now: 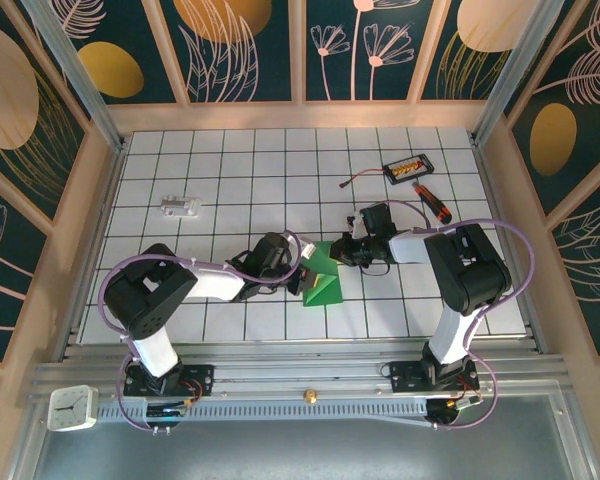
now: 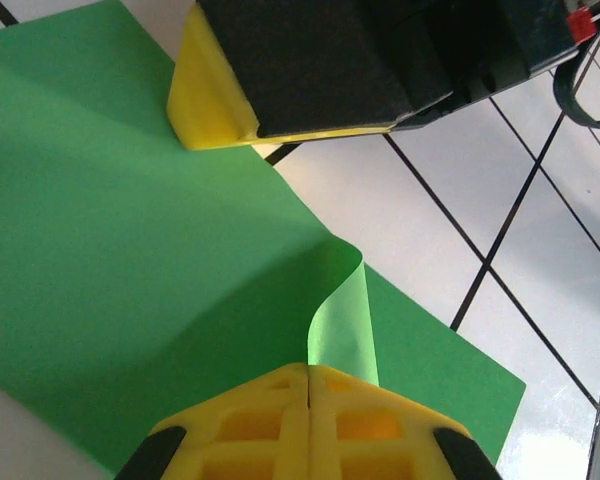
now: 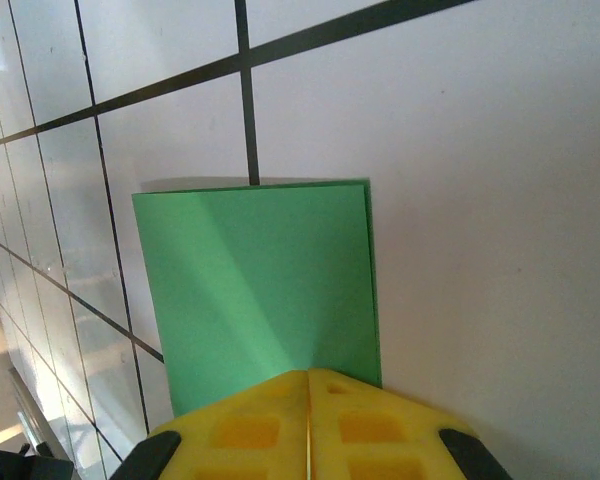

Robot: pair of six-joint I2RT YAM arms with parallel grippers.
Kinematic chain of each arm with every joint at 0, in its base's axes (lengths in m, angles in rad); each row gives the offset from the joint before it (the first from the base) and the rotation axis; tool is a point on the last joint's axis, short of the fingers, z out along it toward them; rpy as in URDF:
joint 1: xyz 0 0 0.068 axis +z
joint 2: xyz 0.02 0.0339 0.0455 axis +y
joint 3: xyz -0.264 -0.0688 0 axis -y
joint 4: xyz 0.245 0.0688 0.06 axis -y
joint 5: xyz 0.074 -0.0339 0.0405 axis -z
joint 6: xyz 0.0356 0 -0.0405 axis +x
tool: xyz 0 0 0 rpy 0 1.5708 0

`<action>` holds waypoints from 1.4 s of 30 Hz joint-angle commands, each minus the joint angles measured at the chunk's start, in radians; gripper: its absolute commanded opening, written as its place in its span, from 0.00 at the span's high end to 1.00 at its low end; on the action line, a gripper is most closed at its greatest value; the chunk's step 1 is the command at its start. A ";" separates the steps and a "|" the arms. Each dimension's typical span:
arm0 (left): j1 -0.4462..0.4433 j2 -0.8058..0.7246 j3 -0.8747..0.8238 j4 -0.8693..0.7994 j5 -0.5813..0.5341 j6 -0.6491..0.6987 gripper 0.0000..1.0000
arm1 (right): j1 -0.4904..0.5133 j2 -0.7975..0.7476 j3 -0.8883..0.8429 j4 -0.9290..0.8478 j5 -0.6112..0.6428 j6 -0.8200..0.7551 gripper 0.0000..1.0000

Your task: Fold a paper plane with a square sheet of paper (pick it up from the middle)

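Note:
The square sheet of paper [image 1: 326, 286] is bright green and folded into a smaller shape, lying on the tiled table between my two grippers. My left gripper [image 1: 305, 272] is at its left edge. In the left wrist view this gripper [image 2: 310, 372] is shut on a curled-up strip of the sheet [image 2: 130, 250]. My right gripper [image 1: 341, 250] is at the sheet's upper right. In the right wrist view it [image 3: 308, 378] is shut on the near edge of the folded paper [image 3: 260, 280]. One of the right gripper's yellow fingers [image 2: 212, 100] rests at the paper's near edge.
A black-and-orange screwdriver [image 1: 433, 204] and a small black box with orange parts [image 1: 408, 167] lie at the back right. A small pale metal part [image 1: 180, 207] sits at the back left. Wooden walls [image 1: 95, 210] enclose the white gridded table [image 1: 230, 170].

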 commanded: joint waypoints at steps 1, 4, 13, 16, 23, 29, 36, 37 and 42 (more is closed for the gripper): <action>0.010 0.011 0.011 -0.015 0.006 0.016 1.00 | -0.010 0.046 0.002 -0.045 0.075 -0.033 0.90; 0.010 0.007 0.003 -0.014 0.013 0.010 1.00 | -0.010 0.047 0.001 -0.044 0.075 -0.033 0.90; 0.017 -0.001 -0.018 -0.011 0.000 0.010 1.00 | -0.010 0.048 0.003 -0.048 0.077 -0.036 0.90; 0.020 -0.003 -0.025 -0.014 -0.003 0.012 1.00 | -0.010 0.048 0.005 -0.049 0.075 -0.038 0.90; 0.030 -0.006 -0.035 -0.025 -0.011 0.016 1.00 | -0.010 0.050 0.005 -0.052 0.078 -0.041 0.90; 0.036 -0.004 -0.033 -0.032 -0.019 0.022 1.00 | -0.009 0.053 0.007 -0.053 0.076 -0.039 0.90; 0.039 -0.001 -0.031 -0.039 -0.022 0.023 1.00 | -0.009 0.053 0.007 -0.054 0.078 -0.042 0.90; 0.039 -0.003 -0.031 -0.042 -0.027 0.026 1.00 | -0.008 0.055 0.004 -0.054 0.078 -0.043 0.90; 0.043 -0.005 -0.030 -0.045 -0.029 0.031 1.00 | -0.007 0.058 0.009 -0.054 0.076 -0.042 0.90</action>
